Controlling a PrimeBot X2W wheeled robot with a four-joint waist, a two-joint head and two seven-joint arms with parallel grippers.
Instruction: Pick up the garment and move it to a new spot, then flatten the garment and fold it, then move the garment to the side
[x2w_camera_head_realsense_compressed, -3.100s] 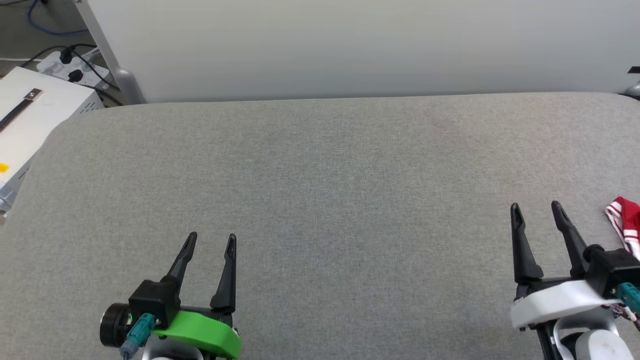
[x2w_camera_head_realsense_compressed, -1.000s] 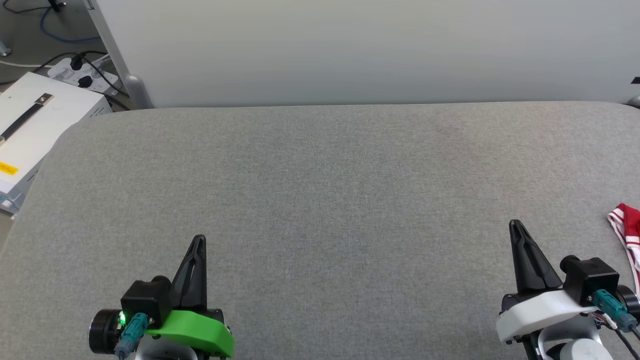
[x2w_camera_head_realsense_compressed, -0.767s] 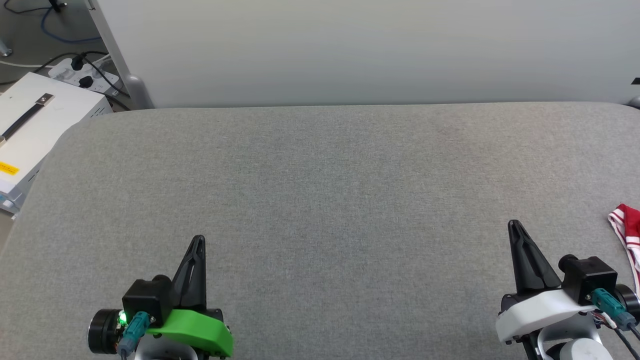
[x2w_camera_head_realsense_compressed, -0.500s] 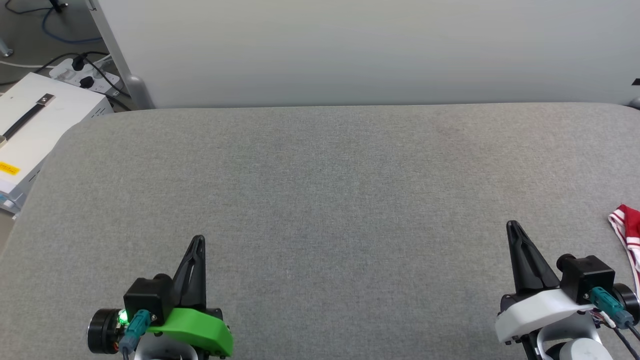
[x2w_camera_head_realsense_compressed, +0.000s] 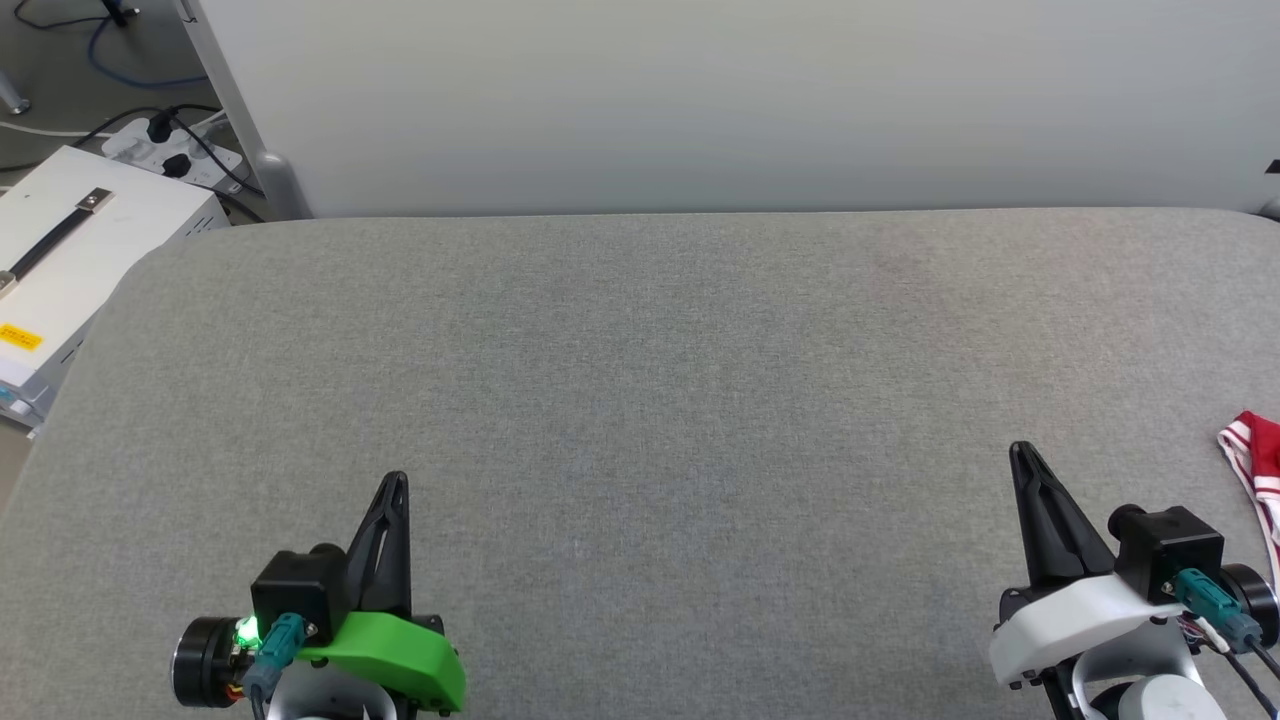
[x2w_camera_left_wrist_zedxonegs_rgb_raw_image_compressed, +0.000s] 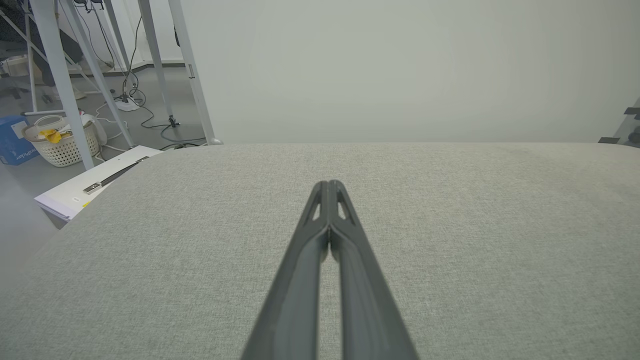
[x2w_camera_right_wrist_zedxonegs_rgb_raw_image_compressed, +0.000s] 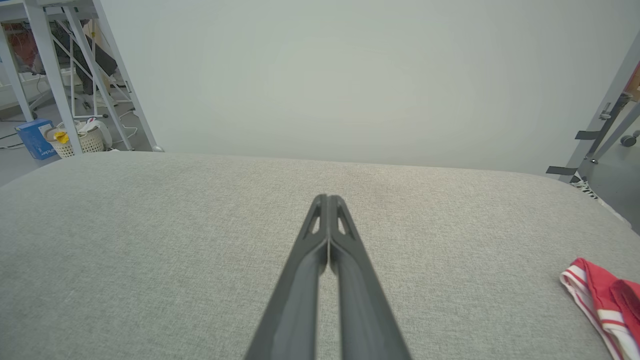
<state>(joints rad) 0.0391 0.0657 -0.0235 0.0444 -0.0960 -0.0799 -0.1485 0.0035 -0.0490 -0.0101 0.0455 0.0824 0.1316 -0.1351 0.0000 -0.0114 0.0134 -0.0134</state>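
One garment (x2w_camera_head_realsense_compressed: 1257, 458) lies near closed right end effector (x2w_camera_head_realsense_compressed: 1019, 452).

Head view high, looks down; wrist views low, forward (share grey surface (x2w_camera_head_realsense_compressed: 640, 350)).

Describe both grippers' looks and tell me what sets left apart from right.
Both have two long black fingers tapering to a point, with slotted cut-outs near the tips. The left gripper sits on a bright green shell with a lit green lamp; the right gripper sits on a white shell. Each carries a black block with a teal cable plug.
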